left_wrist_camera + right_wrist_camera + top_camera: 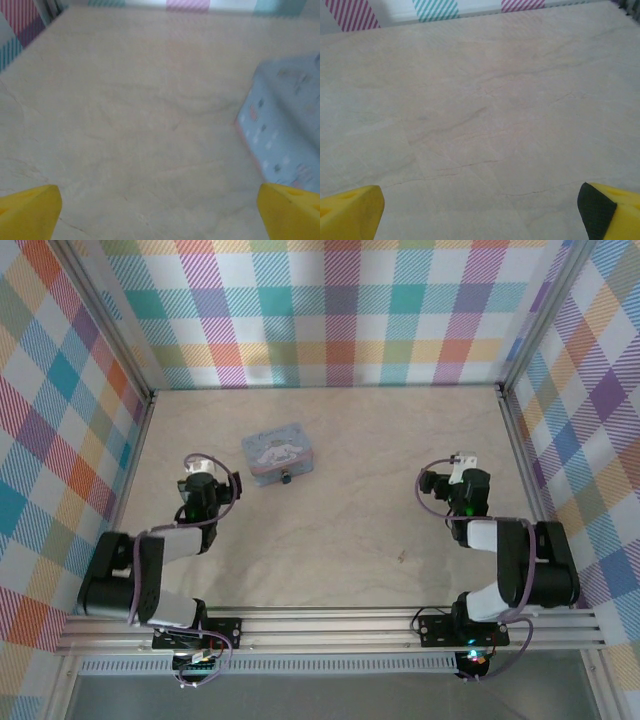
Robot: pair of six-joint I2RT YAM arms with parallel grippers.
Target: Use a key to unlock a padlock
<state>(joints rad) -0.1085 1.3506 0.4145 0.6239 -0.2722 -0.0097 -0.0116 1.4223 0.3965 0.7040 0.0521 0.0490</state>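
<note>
Top view: the box (276, 451), pale blue and printed, sits on the table (340, 530) at upper centre-left. The padlock (286, 478), a dark speck, touches the box's near edge and seems to hang at its clasp, though the detail is too small to confirm. A thin dark fleck at lower centre-right, well apart from the box, is judged to be the key (403, 557). The left gripper (198, 474) stands just left of the box. The right gripper (457, 478) stands at the right of the frame, well apart from padlock and key. Left wrist view: the pincer is spread wide, its 2 yellow fingertips (29, 212) in the lower corners, with bare table between them and the box wall at the right edge. Right wrist view: this pincer is equally spread, its 2 fingertips (350, 212) also in the lower corners, holding nothing. Handling, as judged: padlock and key are probably light, stiff and smooth, so both slip easily. The key lies flat and offers little edge, so it is best pinched at its head, leaving the blade free. The padlock is best gripped across its body with the keyhole exposed. The box looks light and may slide when pushed.
</note>
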